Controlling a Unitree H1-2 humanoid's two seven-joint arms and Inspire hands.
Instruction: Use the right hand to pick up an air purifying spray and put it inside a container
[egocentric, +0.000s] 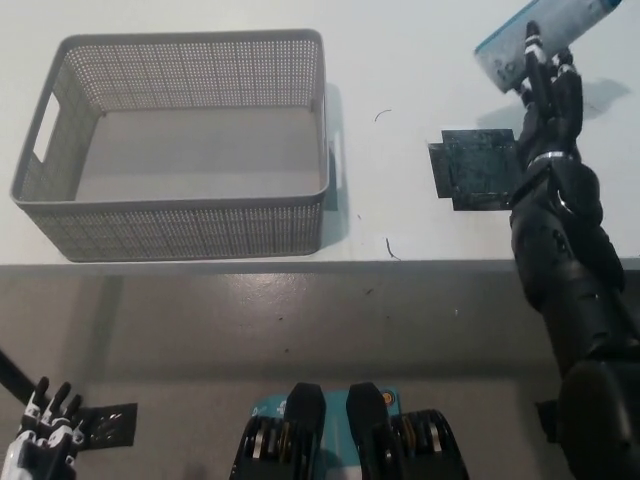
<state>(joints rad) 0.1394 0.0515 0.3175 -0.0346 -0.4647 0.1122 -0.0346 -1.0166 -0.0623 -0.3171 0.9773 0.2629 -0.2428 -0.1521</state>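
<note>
A: Biggest first. White surface (420, 60) fills the upper part of the frame; its front edge runs across the middle, grey floor below.

B: And on it?

A: Grey mesh container (180, 215) at left, nothing inside, a handle slot in its left wall. Right of it, well apart, a dark square mat (470, 170) lies flat and bare.

B: The arm?

A: Black right arm comes up from the bottom right, passing over the mat's right edge. Right hand (548, 95) is raised beyond the mat, fingers wrapped round the air purifying spray (520, 45).

B: Where's the spray, then?

A: At the top right corner, tilted, pale body with a teal top, clear of the surface, its upper end cut by the frame. Well apart from the container.

B: Left hand?

A: White left hand (45, 440) low at the bottom left corner, fingers spread, holding nothing
</note>
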